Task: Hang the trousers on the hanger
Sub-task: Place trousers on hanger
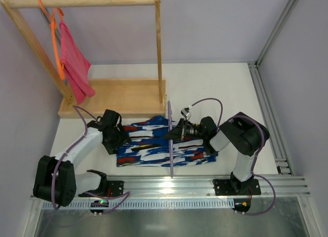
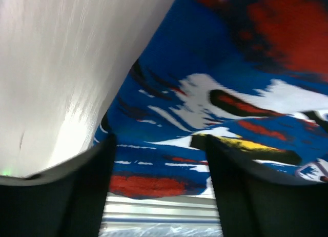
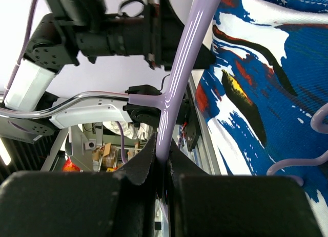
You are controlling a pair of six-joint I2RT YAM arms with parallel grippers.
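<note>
Pinching the hanger tight between its fingers, right gripper held it on edge across the trousers, probably so cloth could fold over it; left gripper fingers stood apart just above the print, gripping nothing.

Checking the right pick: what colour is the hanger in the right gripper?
Pale lavender hanger, clearest in the right wrist view.

The left arm and right arm have white shells between bulky black joints; lavender cables loop along them. A green light glows at seven o'clock.
</note>
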